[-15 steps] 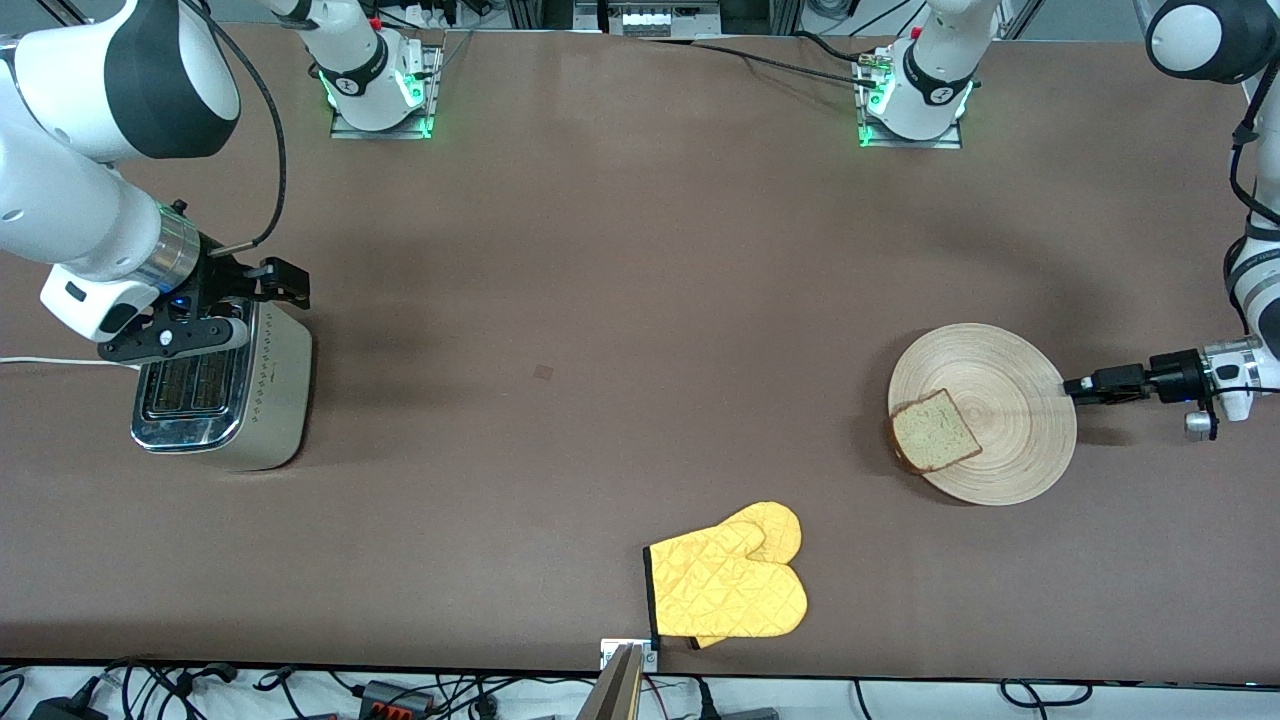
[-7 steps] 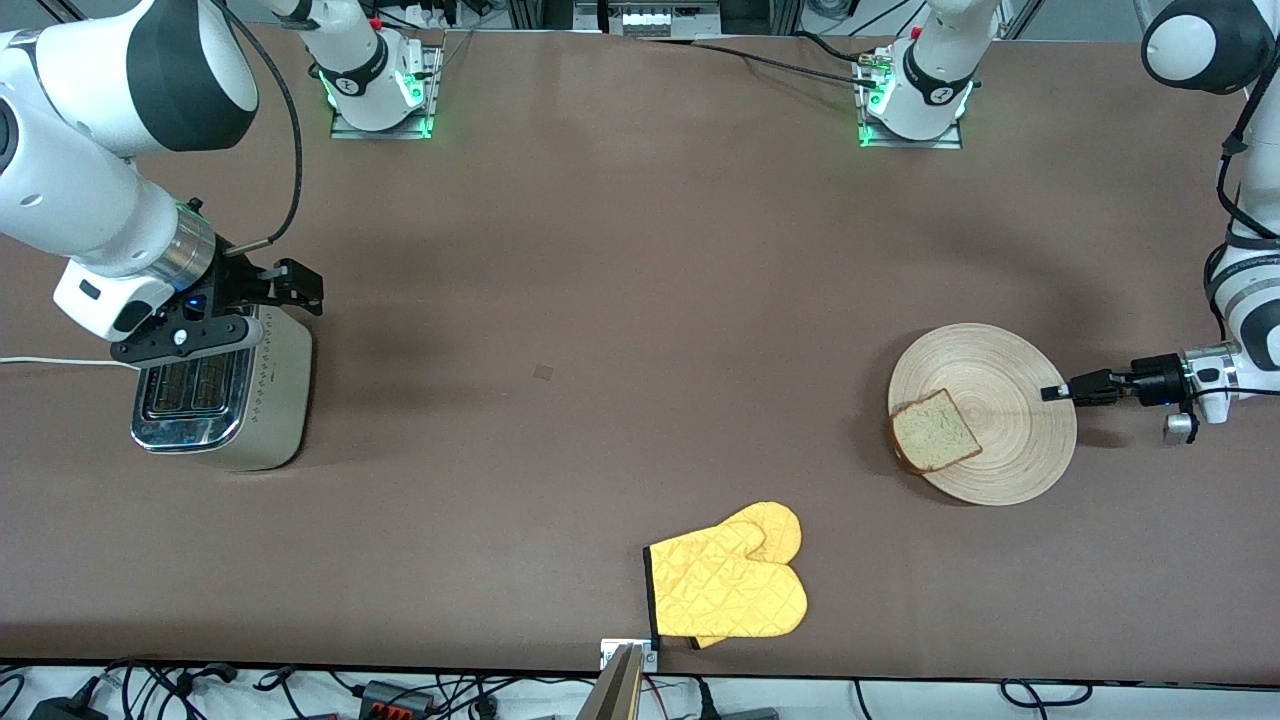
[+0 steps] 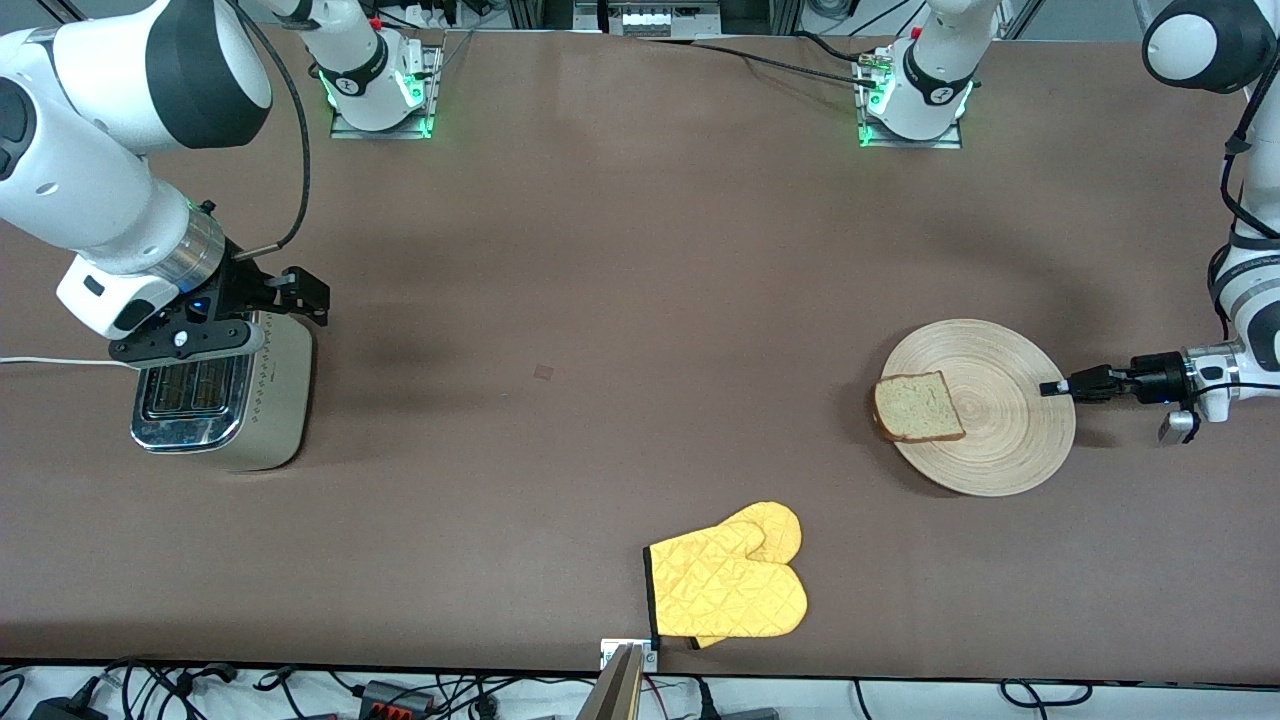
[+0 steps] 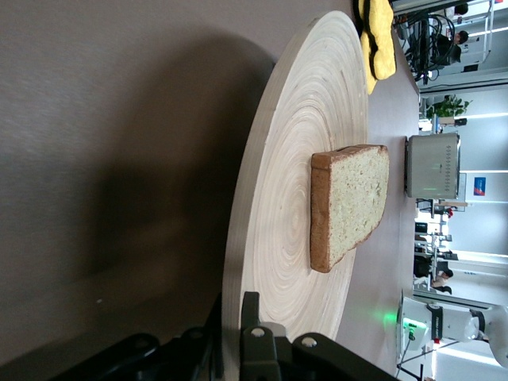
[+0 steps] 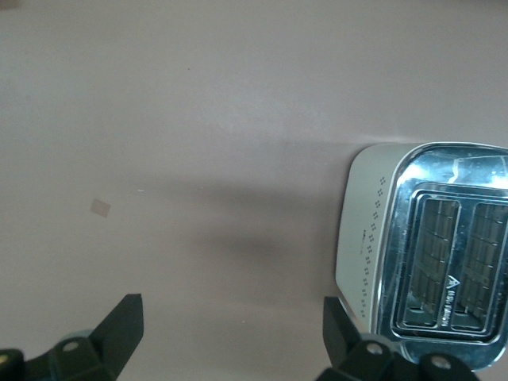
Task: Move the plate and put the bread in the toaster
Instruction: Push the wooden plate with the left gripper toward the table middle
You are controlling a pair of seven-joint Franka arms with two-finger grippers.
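The light tan wooden plate [image 3: 1010, 420] lies toward the left arm's end of the table. The bread slice [image 3: 915, 407] lies on it and overhangs the rim that faces the right arm's end. My left gripper [image 3: 1052, 388] is shut on the plate's rim, one finger above it and one below, as the left wrist view [image 4: 238, 317] shows with the plate [image 4: 294, 159] and bread [image 4: 349, 202]. The silver toaster [image 3: 215, 400] stands at the right arm's end, both slots empty. My right gripper [image 3: 270, 305] hangs open and empty over the toaster's edge and the table beside it [image 5: 230, 325].
A yellow oven mitt [image 3: 730, 585] lies near the table's front edge, nearer the camera than the plate. A small square patch [image 3: 542, 372] marks the table's middle. The toaster's white cord [image 3: 50, 362] runs off the right arm's end.
My left gripper closed in onto the plate's rim and the plate shifted slightly toward the right arm's end. The bread turned and slid toward that rim. My right gripper drifted slightly.
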